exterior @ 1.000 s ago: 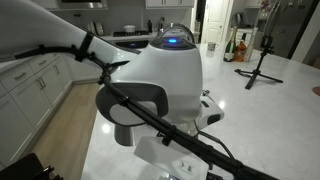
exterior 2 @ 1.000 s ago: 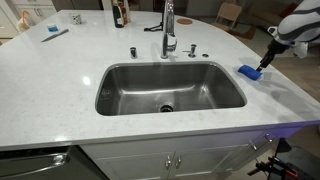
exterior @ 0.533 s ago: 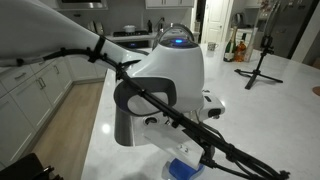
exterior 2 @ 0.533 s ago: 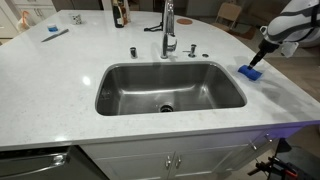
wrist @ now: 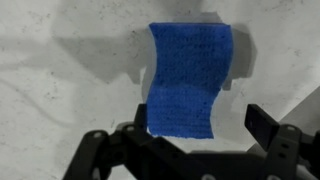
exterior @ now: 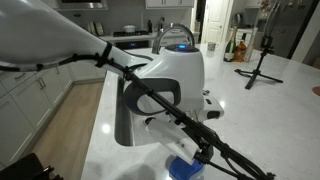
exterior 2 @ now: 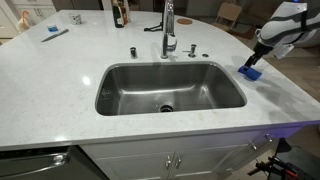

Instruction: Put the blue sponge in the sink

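The blue sponge (exterior 2: 250,71) lies flat on the white counter just right of the sink (exterior 2: 215,100), a steel basin with a round drain and an arched chrome faucet (exterior 2: 168,30). In the wrist view the sponge (wrist: 188,75) fills the middle, with its near end between my fingers. My gripper (wrist: 195,128) is open, its two dark fingers on either side of the sponge's near edge. In an exterior view the gripper (exterior 2: 256,62) hangs right over the sponge. The arm blocks most of the sink in an exterior view, where the sponge (exterior: 184,168) shows at the bottom.
A dark bottle (exterior 2: 119,14) and a pen-like item (exterior 2: 54,33) lie at the back of the counter. A black tripod (exterior: 262,68) and bottles (exterior: 236,47) stand on the far island. Soap dispenser and handles (exterior 2: 132,51) sit behind the basin.
The arm has shifted slightly sideways, with the gripper still over the sponge. The sponge has not moved.
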Tool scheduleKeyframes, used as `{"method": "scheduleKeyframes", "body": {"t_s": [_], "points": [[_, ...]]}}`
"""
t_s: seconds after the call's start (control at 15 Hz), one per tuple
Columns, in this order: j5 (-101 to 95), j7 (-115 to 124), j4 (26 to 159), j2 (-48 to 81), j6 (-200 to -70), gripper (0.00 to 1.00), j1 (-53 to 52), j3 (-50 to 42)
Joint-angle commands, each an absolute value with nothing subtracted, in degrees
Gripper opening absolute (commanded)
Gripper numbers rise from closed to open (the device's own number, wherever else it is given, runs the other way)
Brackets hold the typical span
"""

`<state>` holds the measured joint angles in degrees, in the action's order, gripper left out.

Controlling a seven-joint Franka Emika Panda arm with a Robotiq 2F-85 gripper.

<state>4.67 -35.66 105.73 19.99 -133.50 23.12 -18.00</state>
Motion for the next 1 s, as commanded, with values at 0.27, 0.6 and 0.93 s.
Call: {"method": "scheduleKeyframes", "body": {"t_s": [0.27, 0.6, 0.93], "points": [[3.52, -31.77, 100.10, 24.72, -127.92, 1.00, 26.14, -16.30], [3.62, -30.65, 97.35, 26.35, -123.13, 0.72, 27.35, -15.97], [3.49, -29.95, 95.74, 26.34, -121.13, 0.40, 27.56, -15.65]]}}
